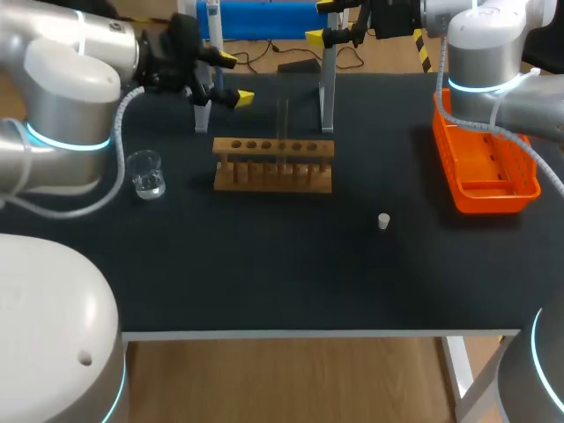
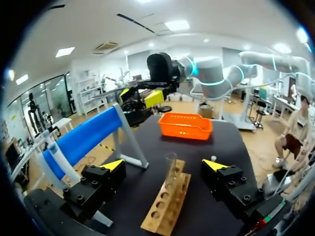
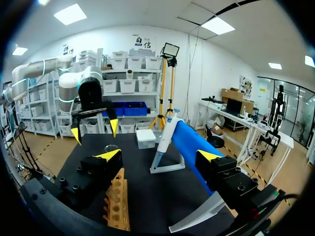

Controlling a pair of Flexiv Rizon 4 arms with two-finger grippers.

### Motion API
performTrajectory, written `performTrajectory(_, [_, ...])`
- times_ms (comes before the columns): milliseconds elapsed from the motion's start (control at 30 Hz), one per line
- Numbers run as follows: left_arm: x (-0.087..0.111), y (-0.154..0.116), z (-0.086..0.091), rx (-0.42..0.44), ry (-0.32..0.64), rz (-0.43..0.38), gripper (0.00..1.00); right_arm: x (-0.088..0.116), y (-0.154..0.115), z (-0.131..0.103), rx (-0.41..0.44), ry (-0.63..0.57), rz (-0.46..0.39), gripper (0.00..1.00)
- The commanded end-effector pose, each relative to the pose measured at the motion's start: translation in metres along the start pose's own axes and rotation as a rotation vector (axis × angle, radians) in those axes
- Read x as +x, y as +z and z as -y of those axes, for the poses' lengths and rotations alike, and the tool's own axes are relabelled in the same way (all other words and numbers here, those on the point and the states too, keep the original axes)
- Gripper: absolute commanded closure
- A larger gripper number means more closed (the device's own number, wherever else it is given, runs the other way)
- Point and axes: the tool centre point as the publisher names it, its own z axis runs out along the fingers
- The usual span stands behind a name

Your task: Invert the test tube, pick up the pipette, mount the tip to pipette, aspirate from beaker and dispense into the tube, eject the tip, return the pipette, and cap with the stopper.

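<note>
A clear test tube (image 1: 283, 132) stands upright in the wooden rack (image 1: 273, 164) at mid-table. The glass beaker (image 1: 146, 174) sits left of the rack, and the small white stopper (image 1: 384, 221) lies to its front right. My left gripper (image 1: 234, 79) hovers open behind the rack's left end. In its wrist view the test tube (image 2: 170, 173) rises ahead, between the open fingers (image 2: 113, 165). My right gripper (image 1: 321, 23) hangs open at the back of the table. The white pipette (image 3: 165, 139) leans on its stand ahead of the right gripper (image 3: 159, 156).
An orange basket (image 1: 483, 169) sits at the table's right edge under my right arm. The stand's white legs (image 1: 328, 92) and blue bar (image 1: 264, 18) stand behind the rack. A small white box (image 3: 146, 138) sits beyond the stand.
</note>
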Motion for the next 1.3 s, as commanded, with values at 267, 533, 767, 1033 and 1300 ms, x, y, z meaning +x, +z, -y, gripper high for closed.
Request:
performTrajectory(267, [-0.012, 0.031, -0.018, -0.007, -0.016, -0.221, 0.00, -0.001, -0.001, -0.001, 0.004, 0.001, -0.004, 0.00])
performTrajectory(533, [-0.012, 0.044, -0.030, -0.009, -0.039, -0.207, 0.00, -0.001, -0.001, -0.001, 0.004, 0.001, -0.004, 0.00])
performTrajectory(767, [-0.009, 0.056, -0.030, -0.003, -0.051, -0.166, 0.00, -0.001, -0.001, -0.001, 0.004, 0.001, -0.004, 0.00])
performTrajectory(1033, [-0.001, 0.075, -0.027, 0.003, -0.051, -0.154, 0.00, -0.001, -0.001, -0.001, 0.004, 0.001, -0.004, 0.00])
performTrajectory(1300, [0.006, 0.099, -0.028, -0.007, -0.062, -0.142, 0.00, -0.001, -0.001, -0.001, 0.004, 0.001, -0.004, 0.00])
